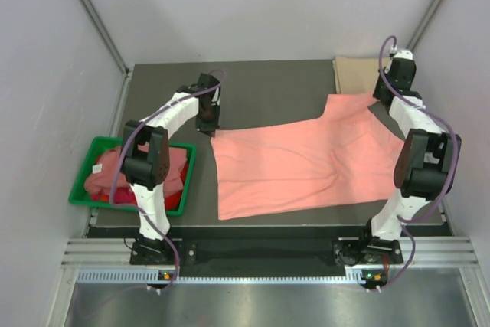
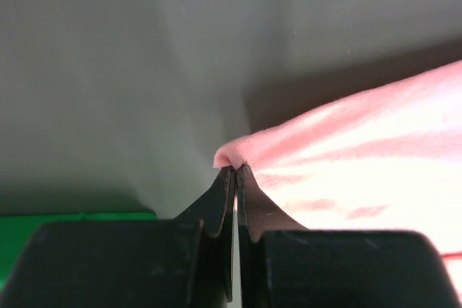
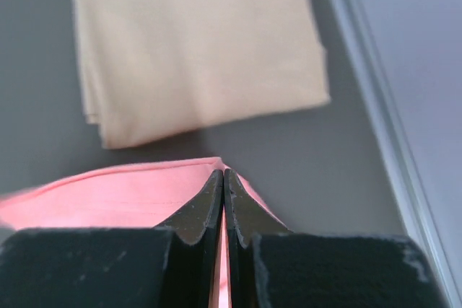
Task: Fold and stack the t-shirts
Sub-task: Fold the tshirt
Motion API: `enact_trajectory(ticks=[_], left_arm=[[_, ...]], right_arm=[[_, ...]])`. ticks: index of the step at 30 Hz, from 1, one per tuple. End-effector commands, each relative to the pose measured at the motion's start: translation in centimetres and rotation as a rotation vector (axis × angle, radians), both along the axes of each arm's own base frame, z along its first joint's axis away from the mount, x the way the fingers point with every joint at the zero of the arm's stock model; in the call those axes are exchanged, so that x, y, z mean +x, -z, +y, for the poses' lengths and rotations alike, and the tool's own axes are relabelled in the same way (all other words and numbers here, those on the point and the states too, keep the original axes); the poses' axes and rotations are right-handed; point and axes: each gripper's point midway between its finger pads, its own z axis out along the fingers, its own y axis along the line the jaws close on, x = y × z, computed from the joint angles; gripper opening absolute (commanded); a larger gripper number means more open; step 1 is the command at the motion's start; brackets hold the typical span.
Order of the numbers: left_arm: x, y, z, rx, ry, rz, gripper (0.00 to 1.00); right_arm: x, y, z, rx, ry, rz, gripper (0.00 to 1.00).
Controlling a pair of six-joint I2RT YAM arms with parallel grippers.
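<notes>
- Currently your left gripper (image 2: 235, 169) is closed tight on a small pinch of the salmon-pink soft cloth t-shirt (image 1: 306, 162). It holds the far corner of the shirt, on the side nearest the green plastic bin (image 1: 80, 191).
- Your right gripper (image 3: 224, 172) is also clamped on this shirt, at the end farthest from the bin. Pink cloth shows on both sides of its closed fingers.
- The shirt lies partly on the dark grey table (image 1: 268, 89), its far edge held up by your grippers. It starts just beside the bin and stretches well away from it.
- A folded tan-beige cloth t-shirt (image 3: 195, 48) sits at the far corner, well apart from the bin. It is just beyond your right pinch, with a strip of bare table between the two.
- The bin itself holds a heap of pink and red cloth (image 1: 107, 174), probably the shirts left to fold.
- Expect the shirt to be light, limp and not at all fragile. It will likely sag in the middle between your two holds and drag on the table unless you lift both ends together.
- Your left pinch looks shallow, with only a small lip of cloth past the fingertips, so a sharp tug could pull it free.
- Corners and hems are the best places to hold, and matching points on each side should make the fold land square.
</notes>
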Motion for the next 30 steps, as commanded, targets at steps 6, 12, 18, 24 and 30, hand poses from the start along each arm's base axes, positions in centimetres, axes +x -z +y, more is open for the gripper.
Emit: enact_trajectory(ticks=[6, 12, 18, 24, 30], left_arm=[[-0.9, -3.9, -1.1, -0.102, -0.026, -0.109, 0.00], [-3.5, -4.1, -2.6, -0.152, 0.030, -0.117, 0.00], [-5.5, -4.3, -2.9, -0.115, 0.062, -0.126, 0.00], [-6.9, -3.4, -1.9, -0.081, 0.060, -0.106, 0.00], [-7.8, -2.8, -1.1, -0.023, 0.046, -0.100, 0.00]], right_arm=[[-2.3, -5.2, -3.3, 0.030, 0.191, -0.180, 0.00], [-4.3, -6.8, -4.3, 0.026, 0.256, -0.230, 0.00], [-7.7, -8.2, -6.7, 0.030, 0.379, -0.276, 0.00], [-11.9, -7.1, -8.7, 0.064, 0.484, -0.269, 0.00], [-14.9, -4.2, -8.1, 0.087, 0.503, -0.231, 0.00]])
